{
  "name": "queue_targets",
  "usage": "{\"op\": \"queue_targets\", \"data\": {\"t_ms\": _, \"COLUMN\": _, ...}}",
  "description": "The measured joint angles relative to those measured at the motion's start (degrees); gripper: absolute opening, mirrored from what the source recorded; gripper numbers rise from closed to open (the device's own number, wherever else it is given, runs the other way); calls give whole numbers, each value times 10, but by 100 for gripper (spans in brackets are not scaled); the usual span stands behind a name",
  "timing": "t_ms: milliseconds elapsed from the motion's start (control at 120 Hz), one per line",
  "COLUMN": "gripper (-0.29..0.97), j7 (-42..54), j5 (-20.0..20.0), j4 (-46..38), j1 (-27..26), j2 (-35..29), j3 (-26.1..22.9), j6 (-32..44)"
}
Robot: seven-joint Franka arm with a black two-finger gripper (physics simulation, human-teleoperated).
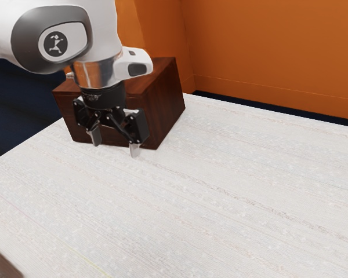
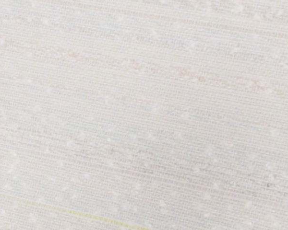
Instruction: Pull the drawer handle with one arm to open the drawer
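**Claw open in front of the drawer box, handle not yet held**

The small dark wooden drawer cabinet (image 1: 162, 98) sits at the far corner of the bench (image 1: 238, 191), toward the exterior view's left and close to the orange wall (image 1: 267, 40). The Franka arm (image 1: 58, 35) comes in from the upper left. The claw (image 1: 115, 147) points down just in front of the cabinet's near face.

Claw state: wide, with both fingers (image 1: 134, 149) spread and nothing between them. The tips hang near the bench surface, and I cannot tell whether they touch it. The wrist view looks straight down on the pale woven bench top (image 2: 144, 115), so the hand is over the bench and not over the box.

The handle is hidden. The claw covers most of the near face, and I cannot tell which face carries the handle or whether the drawer is open at all.

Handling judgement:
- The cabinet looks like rigid, solid wood and is not fragile.
- The box is small and probably light, and the bench top looks smooth. A hard or off-axis pull could drag or twist the whole box instead of sliding the drawer.
- The handle is likely thin and stiff, so there is little surface to grip.
- Take hold at the middle of the handle, with one finger on each side.
- Pull straight out along the drawer's travel, slowly and level.

Risks:
- The fingers could close beside the handle.
- The fingers could slip off it partway through the pull.
- The tips could scrape the bench.
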Motion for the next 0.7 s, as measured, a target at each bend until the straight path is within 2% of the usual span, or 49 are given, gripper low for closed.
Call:
{"op": "queue_targets", "data": {"t_ms": 83, "gripper": 68, "j7": -2, "j5": 8, "j4": -5, "j1": 1, "j2": -8, "j3": 0, "j6": 3}}
{"op": "queue_targets", "data": {"t_ms": 200, "gripper": 68, "j7": -4, "j5": 10, "j4": -41, "j1": -27, "j2": -32, "j3": -4, "j6": -3}}
{"op": "queue_targets", "data": {"t_ms": 233, "gripper": 68, "j7": -4, "j5": 10, "j4": -47, "j1": -31, "j2": -35, "j3": 9, "j6": -6}}
{"op": "queue_targets", "data": {"t_ms": 425, "gripper": 68, "j7": -7, "j5": 8, "j4": -70, "j1": 51, "j2": -36, "j3": 145, "j6": -19}}
{"op": "queue_targets", "data": {"t_ms": 700, "gripper": 68, "j7": -9, "j5": 5, "j4": -62, "j1": 83, "j2": 5, "j3": 162, "j6": 10}}
